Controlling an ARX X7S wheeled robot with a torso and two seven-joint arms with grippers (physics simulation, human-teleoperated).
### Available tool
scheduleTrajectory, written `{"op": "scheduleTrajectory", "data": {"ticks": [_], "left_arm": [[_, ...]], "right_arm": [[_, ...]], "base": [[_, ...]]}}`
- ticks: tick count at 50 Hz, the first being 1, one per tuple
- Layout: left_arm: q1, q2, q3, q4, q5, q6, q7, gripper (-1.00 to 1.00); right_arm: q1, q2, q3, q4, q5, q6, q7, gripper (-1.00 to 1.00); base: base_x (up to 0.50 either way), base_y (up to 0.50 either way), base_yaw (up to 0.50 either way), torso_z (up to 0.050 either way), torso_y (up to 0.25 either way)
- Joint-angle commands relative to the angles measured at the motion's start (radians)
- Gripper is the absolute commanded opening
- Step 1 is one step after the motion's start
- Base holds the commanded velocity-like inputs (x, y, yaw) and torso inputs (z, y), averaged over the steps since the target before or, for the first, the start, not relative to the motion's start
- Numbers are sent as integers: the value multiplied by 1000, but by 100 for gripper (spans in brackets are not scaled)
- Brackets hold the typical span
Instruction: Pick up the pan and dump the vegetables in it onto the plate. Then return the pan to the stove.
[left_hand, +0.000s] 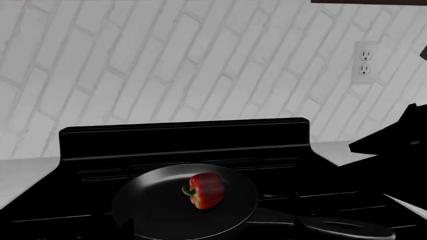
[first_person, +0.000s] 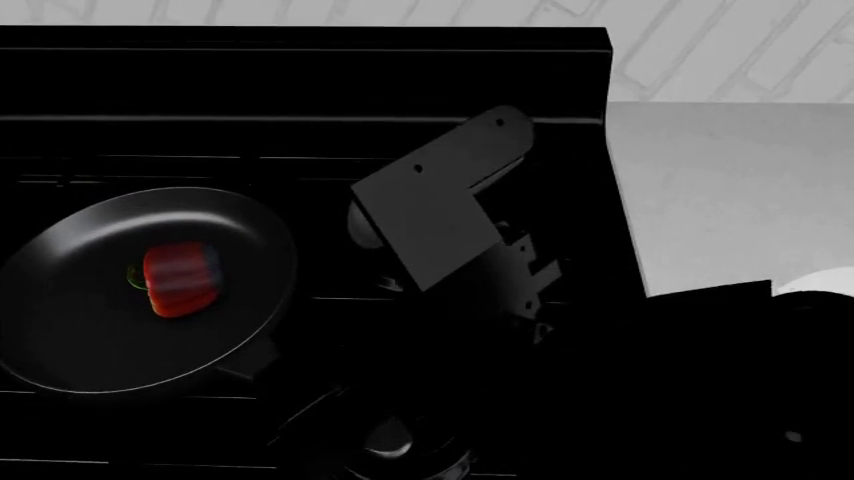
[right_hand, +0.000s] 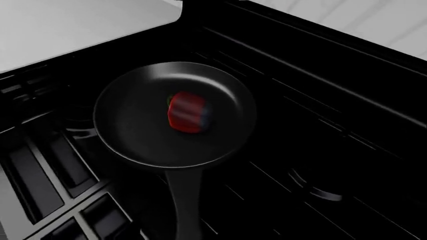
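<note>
The black pan (first_person: 134, 290) sits on the stove (first_person: 307, 90) at the left, with the red bell pepper (first_person: 180, 278) lying in it. The pan (right_hand: 175, 112) and the pepper (right_hand: 189, 111) also show in the right wrist view, where the handle (right_hand: 183, 210) points toward the camera. In the left wrist view the pan (left_hand: 183, 202) holds the pepper (left_hand: 205, 190), and its handle (left_hand: 347, 231) points away to one side. My right arm (first_person: 441, 215) hangs over the stove right of the pan; its fingers are lost in the dark. A sliver of the white plate (first_person: 821, 282) shows at the right edge. My left gripper is out of view.
A grey counter (first_person: 734, 180) lies right of the stove, and another stretch of counter (right_hand: 67, 25) lies beyond the pan. A white brick wall with an outlet (left_hand: 363, 62) stands behind the stove's raised back panel (left_hand: 183, 137). A round burner (right_hand: 320, 187) is beside the pan handle.
</note>
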Motion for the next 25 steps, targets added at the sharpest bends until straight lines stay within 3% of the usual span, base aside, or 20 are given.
{"op": "scheduleTrajectory", "data": {"ticks": [1,11,25], "left_arm": [[-2,-36,37,3,19,42,-29,100],[-5,-29,51,-17,25,57,-22,100],[-21,-33,62,6,31,45,-31,100]], "right_arm": [[9,-42,-107,100,-160,-45,-185,100],[-18,-69,-244,255,-392,-211,-422,100],[-31,-122,-325,316,-426,-225,-489,100]], "base": [[0,0,0,0,0],[0,0,0,0,0],[0,0,0,0,0]]}}
